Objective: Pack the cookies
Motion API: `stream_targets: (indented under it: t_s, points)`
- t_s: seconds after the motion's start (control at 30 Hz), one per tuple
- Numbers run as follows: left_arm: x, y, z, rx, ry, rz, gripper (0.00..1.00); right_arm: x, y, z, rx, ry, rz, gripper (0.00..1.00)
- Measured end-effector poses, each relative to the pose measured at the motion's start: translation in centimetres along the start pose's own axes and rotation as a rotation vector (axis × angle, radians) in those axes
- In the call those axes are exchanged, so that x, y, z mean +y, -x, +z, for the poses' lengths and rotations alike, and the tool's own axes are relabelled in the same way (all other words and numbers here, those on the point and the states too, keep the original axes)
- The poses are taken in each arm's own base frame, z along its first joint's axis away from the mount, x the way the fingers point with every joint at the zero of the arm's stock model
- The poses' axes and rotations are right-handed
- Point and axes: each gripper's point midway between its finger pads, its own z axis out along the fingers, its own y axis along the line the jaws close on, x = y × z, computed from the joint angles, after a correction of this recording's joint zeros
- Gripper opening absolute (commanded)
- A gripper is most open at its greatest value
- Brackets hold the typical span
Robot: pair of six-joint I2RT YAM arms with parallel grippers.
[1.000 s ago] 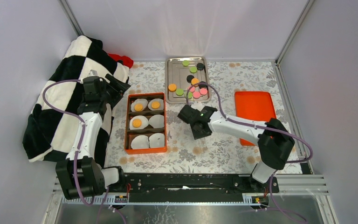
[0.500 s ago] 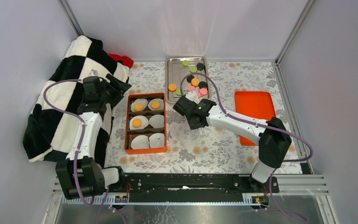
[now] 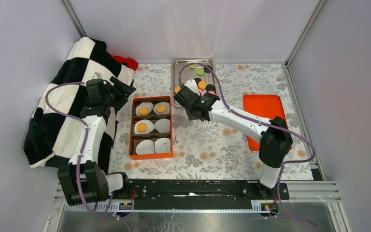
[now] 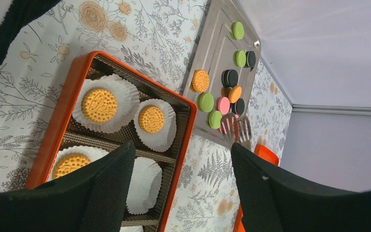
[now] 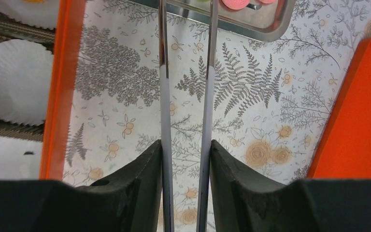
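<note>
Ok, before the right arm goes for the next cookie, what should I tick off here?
1. Hold on the tongs by the right gripper: ok, clamped between the fingers.
2. Blades apart: ok.
3. Tips at the pink cookies on the near edge of the tray: ok.
4. Cookie between the tips: none.
5. Free liners in the box: ok, three empty.
6. Position of the left gripper, away from the tray: ok, open, holding nothing.

Checkered blanket left; red object behind; floral tablecloth beneath.
</note>
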Motion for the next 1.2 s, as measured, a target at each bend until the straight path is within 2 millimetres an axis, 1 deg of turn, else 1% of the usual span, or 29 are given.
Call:
stream_targets:
  t_s: [0.07, 0.17, 0.3, 0.53, 0.7, 0.9, 1.0, 1.13, 1.2]
  points:
    - [0.2, 0.0, 0.1, 0.000, 0.006, -0.001, 0.77, 0.0, -0.2, 1.5, 0.015, -0.008, -0.006, 0.43]
    - [0.4, 0.0, 0.3, -0.002, 0.014, -0.002, 0.77, -0.1, -1.1, 3.8, 0.058, -0.026, -0.023, 0.43]
    - [0.5, 0.1, 0.3, -0.005, 0.020, -0.001, 0.77, -0.2, -1.7, 5.6, 0.093, -0.020, -0.021, 0.43]
    - [0.5, 0.5, 0.3, -0.019, 0.028, 0.007, 0.77, 0.1, -1.1, 6.1, 0.086, 0.018, 0.004, 0.45]
    - [0.2, 0.7, 0.2, -0.026, 0.024, 0.010, 0.78, 0.7, -0.9, 6.1, 0.080, 0.053, 0.011, 0.50]
    - [0.2, 0.7, 0.2, -0.026, 0.024, 0.010, 0.78, 1.2, -0.3, 6.2, 0.072, 0.069, 0.008, 0.51]
    - [0.2, 0.7, 0.2, -0.026, 0.024, 0.010, 0.78, 1.6, 0.4, 6.8, 0.065, 0.071, 0.012, 0.51]
    - [0.2, 0.7, 0.2, -0.026, 0.024, 0.010, 0.78, 1.7, -0.1, 7.9, 0.086, 0.061, 0.008, 0.50]
    - [0.2, 0.7, 0.2, -0.026, 0.024, 0.010, 0.78, 1.7, 0.0, 8.7, 0.093, 0.055, 0.009, 0.49]
